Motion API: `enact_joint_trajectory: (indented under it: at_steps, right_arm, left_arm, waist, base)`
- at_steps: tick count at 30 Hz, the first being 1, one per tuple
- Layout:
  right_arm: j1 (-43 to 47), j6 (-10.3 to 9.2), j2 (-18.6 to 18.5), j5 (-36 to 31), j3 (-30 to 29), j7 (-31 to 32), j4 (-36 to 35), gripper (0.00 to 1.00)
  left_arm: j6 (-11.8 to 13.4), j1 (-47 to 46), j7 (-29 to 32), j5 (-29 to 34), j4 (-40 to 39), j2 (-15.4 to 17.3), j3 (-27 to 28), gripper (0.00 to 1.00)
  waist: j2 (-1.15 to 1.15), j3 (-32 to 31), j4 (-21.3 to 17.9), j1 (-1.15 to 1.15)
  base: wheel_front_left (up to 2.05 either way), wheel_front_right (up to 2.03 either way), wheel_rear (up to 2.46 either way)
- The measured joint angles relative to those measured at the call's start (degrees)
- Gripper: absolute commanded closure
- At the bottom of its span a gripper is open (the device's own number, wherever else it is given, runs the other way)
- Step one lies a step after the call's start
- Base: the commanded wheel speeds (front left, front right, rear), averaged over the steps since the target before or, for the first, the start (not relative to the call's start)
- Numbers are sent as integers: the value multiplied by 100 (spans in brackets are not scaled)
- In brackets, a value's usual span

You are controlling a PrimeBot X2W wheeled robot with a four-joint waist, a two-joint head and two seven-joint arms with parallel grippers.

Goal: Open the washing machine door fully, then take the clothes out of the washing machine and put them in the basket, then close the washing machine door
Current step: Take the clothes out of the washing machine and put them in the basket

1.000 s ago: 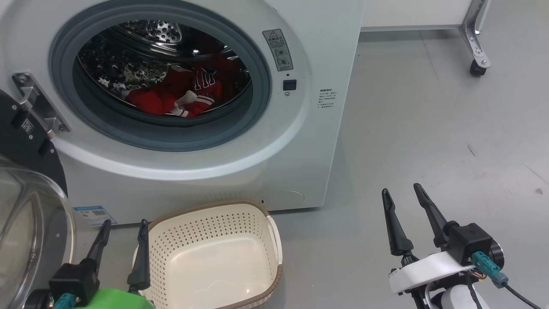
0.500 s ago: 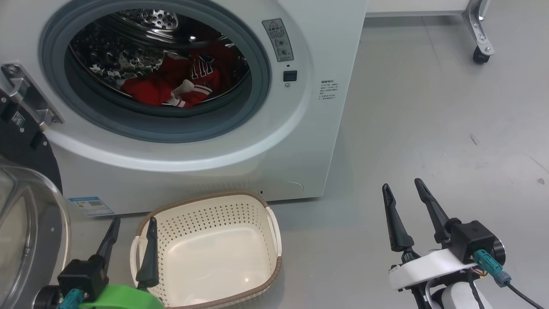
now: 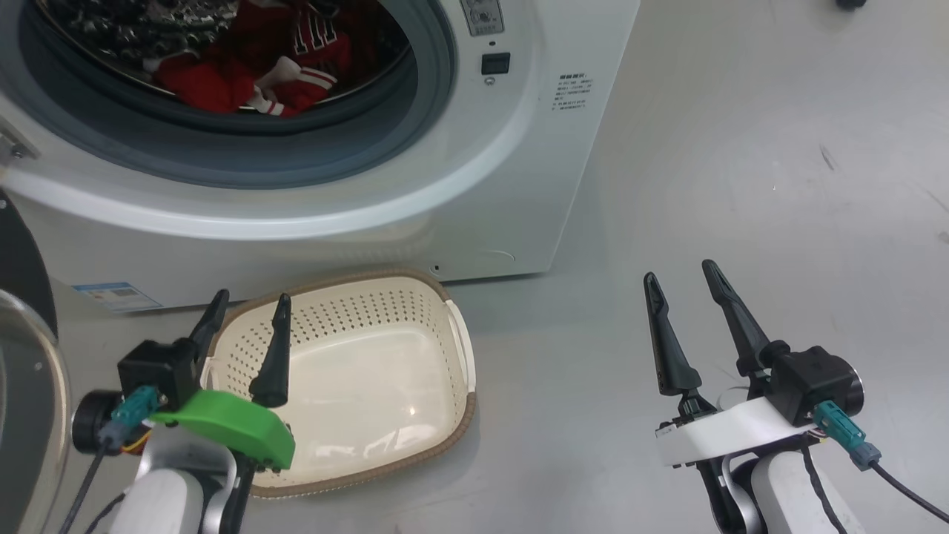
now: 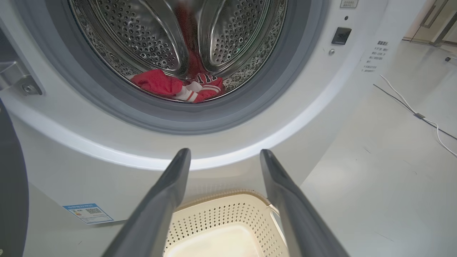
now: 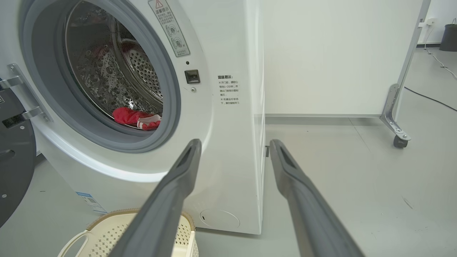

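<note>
Nearest, at seven o'clock in the head view, the left end effector (image 3: 250, 300) hovers with fingers spread and empty over the near-left rim of the basket (image 3: 371, 276). At five o'clock the right end effector (image 3: 680, 271) is likewise open, holding nothing, above bare floor. The basket sits empty just before the washing machine (image 3: 474, 193). The washing machine door (image 3: 18, 274) hangs swung wide at nine o'clock, so opening looks done. The clothes (image 3: 222, 74) lie in the drum at eleven o'clock: unloading and closing remain.
</note>
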Motion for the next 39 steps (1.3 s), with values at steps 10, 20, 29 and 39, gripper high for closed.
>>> enact_joint_trajectory:
  at_steps: [10, 20, 29, 39]
  right_arm:
    - [-483, -56, -4, 87, 319, -1, -347, 0]
    - [-980, -210, -18, 361, 553, -1, -639, 0]
    - [-1377, -326, -16, 641, 764, -1, -719, 0]
    - [-1515, -467, -16, 923, 827, -1, -823, 0]
  left_arm:
    - [-282, -1376, 995, -163, 666, 411, 77, 0]
    - [-404, -2916, 1936, -218, 784, 964, 220, 0]
    - [-448, -4021, 2207, 115, 896, 1557, 411, 0]
    - [-446, -4852, 2241, 569, 1165, 2192, 583, 0]
  waist:
    - [0, 833, -338, 0]
    - [0, 1631, -747, 0]
    - [0, 2272, -1070, 1]
    - [0, 2701, -1470, 0]
  base:
    - [0, 0, 0]
    - [0, 0, 0]
    - [0, 0, 0]
    - [0, 0, 0]
